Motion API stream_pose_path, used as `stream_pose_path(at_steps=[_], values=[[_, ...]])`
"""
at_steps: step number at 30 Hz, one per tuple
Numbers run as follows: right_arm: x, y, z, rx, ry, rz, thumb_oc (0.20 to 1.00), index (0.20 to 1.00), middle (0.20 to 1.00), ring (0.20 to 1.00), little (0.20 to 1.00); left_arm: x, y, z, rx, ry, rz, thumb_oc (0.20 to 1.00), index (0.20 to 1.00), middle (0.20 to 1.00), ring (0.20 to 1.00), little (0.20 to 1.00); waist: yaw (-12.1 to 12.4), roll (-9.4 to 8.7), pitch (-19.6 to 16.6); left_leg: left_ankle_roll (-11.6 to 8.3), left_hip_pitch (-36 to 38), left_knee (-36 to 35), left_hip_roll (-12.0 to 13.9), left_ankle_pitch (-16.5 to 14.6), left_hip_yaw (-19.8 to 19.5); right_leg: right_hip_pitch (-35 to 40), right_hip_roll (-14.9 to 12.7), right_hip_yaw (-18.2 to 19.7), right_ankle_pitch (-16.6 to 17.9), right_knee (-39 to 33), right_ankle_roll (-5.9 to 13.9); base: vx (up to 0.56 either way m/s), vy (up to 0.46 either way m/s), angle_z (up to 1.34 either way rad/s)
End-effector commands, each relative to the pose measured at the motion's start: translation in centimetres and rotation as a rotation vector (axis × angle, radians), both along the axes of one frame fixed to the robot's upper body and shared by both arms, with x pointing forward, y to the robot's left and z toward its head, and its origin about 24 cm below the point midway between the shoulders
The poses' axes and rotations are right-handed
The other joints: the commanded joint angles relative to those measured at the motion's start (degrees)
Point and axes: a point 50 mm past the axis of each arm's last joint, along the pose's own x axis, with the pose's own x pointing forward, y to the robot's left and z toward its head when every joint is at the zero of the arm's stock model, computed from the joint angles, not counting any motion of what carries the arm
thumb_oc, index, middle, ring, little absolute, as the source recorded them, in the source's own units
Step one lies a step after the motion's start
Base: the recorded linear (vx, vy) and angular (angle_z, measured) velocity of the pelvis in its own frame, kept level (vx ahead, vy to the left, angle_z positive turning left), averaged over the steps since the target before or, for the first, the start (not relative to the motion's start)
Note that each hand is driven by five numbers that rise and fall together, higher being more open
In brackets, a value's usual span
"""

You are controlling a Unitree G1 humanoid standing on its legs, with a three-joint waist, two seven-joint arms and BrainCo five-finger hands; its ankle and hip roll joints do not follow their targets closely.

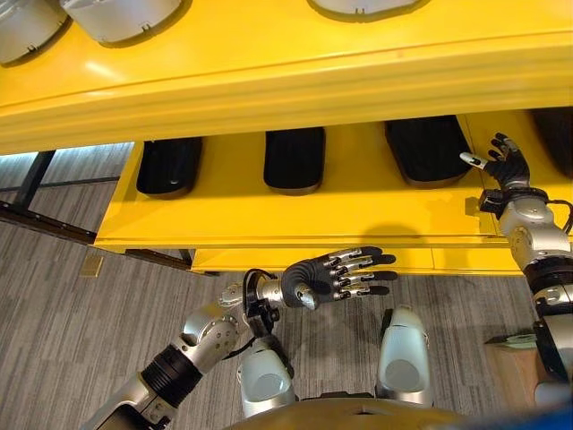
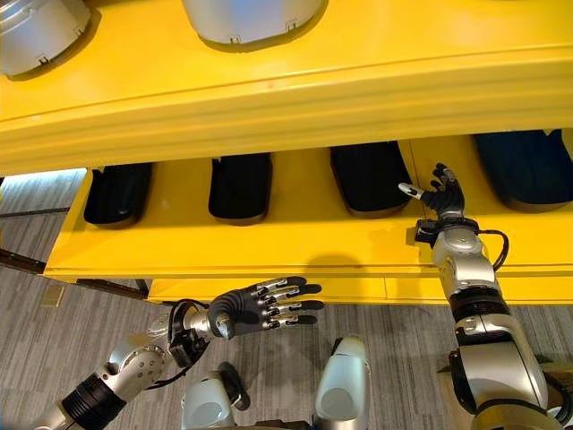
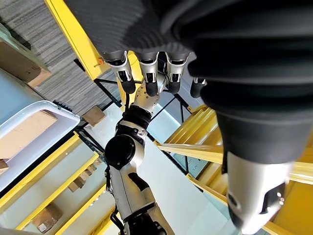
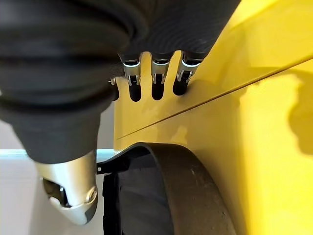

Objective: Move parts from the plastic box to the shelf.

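Right hand at shelf, fingers spread, empty.
Beside black part; left hand open below shelf edge.

The yellow shelf carries the parts on two tiers. On its lower tier, four black parts lie flat in a row, well apart from one another — the first nearest the shelf's left end, then a second, a third and a fourth toward the right end. On the upper tier sit light grey, rounded parts — one at the left, another beside it.
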Motion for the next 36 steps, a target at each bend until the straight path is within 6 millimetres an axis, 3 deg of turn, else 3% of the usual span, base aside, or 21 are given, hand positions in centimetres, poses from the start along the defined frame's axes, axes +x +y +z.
stream_pose_path(at_steps=[1,14,21,31,34,36], values=[[2.0,3.4,1.1,0.075,-0.037,0.154,1.0,1.0,1.0,1.0,1.0,-0.6,-0.8,1.5,-0.057,-0.084,-0.062,1.0,1.0,1.0,1.0,1.0,1.4,-1.37,0.8,3.18,-2.2,3.8,0.8,1.5,0.5,4.1,-0.7,-0.6,-0.8,2.8,-0.66,0.0,0.0,0.0],[1.5,8.3,0.2,0.045,-0.071,0.269,1.0,1.0,1.0,1.0,1.0,-0.3,-0.7,1.7,-0.05,-0.106,-0.033,1.0,1.0,1.0,1.0,1.0,0.5,-2.4,1.4,3.22,-2.8,4.0,1.3,1.6,0.8,3.7,-0.2,-0.1,-0.1,2.3,-0.22,-0.01,-0.006,0.01],[0.5,11.9,-1.3,0.049,-0.063,0.323,1.0,1.0,1.0,1.0,1.0,0.1,-0.9,2.0,-0.052,-0.12,-0.012,1.0,1.0,1.0,1.0,1.0,-0.3,-2.76,1.7,3.41,-3.0,3.8,1.3,1.7,1.1,3.3,0.2,0.6,0.3,2.2,0.06,0.0,0.0,0.0],[0.0,11.0,-2.6,0.049,-0.047,0.108,1.0,1.0,1.0,1.0,1.0,0.4,-1.3,2.2,-0.065,-0.124,0.014,1.0,1.0,1.0,1.0,1.0,-0.9,-2.43,1.8,3.35,-3.0,3.7,1.4,2.0,1.4,3.5,0.7,1.1,0.6,1.5,0.07,0.0,0.002,0.0],[-0.1,8.9,-2.4,-0.017,-0.079,-0.12,1.0,1.0,1.0,1.0,1.0,0.5,-1.9,2.5,-0.074,-0.124,0.017,1.0,1.0,1.0,1.0,1.0,-1.2,-2.04,1.9,3.36,-2.9,3.8,1.4,2.0,1.6,3.9,0.9,1.3,0.7,0.9,0.03,0.01,0.012,-0.01],[-0.1,7.0,-1.2,-0.102,-0.126,-0.291,1.0,1.0,1.0,1.0,1.0,0.5,-2.4,2.9,-0.089,-0.118,0.023,1.0,1.0,1.0,1.0,1.0,-1.4,-1.38,1.9,3.3,-2.8,3.9,1.4,2.1,1.6,4.1,1.1,1.5,0.5,0.8,-0.09,0.03,0.044,-0.04]])
